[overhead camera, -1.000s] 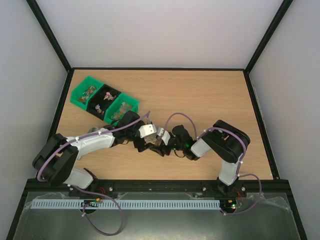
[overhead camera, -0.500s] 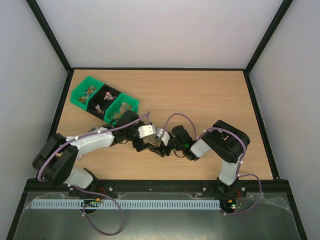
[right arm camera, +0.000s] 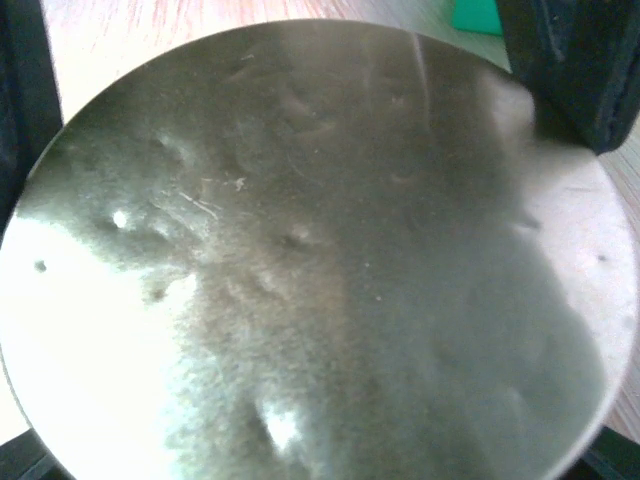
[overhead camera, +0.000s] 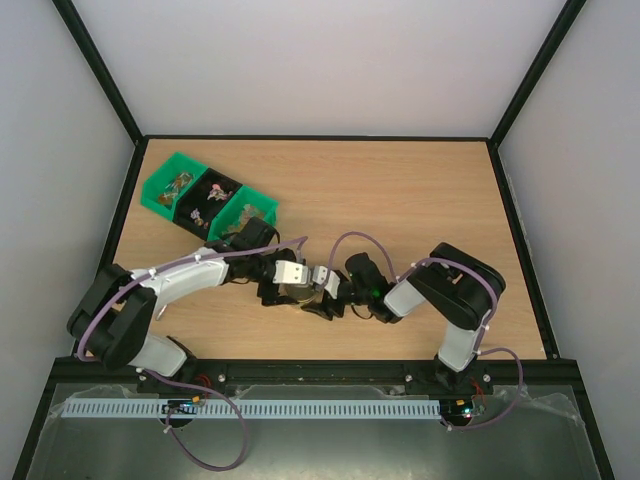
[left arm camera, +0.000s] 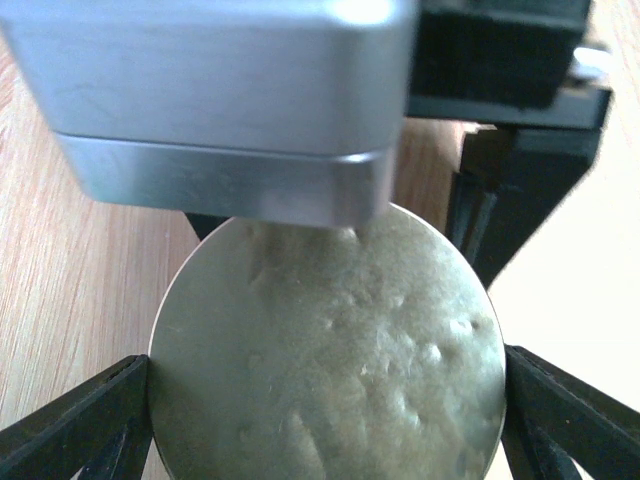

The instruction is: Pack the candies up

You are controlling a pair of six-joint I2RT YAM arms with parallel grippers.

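Observation:
A round silvery lid (overhead camera: 299,291) sits at the table's middle, between both grippers. It fills the left wrist view (left arm camera: 330,340) and the right wrist view (right arm camera: 320,250). My left gripper (overhead camera: 288,288) (left arm camera: 325,405) is shut on the lid, one black finger (left arm camera: 90,420) on each side of its rim. My right gripper (overhead camera: 320,296) (right arm camera: 320,455) comes from the other side, its fingers at the lid's edge, holding the jar, which is hidden under the lid. Loose candies (overhead camera: 212,196) lie in the bins at the far left.
A row of green and black bins (overhead camera: 160,190) stands at the far left, just behind the left arm. The right gripper's silver housing (left arm camera: 220,90) hangs close over the lid. The left gripper's finger (right arm camera: 575,70) crowds the right wrist view.
My left gripper has moved a little toward the near edge and down with the lid, which now covers the jar's mouth. The right arm has barely moved.

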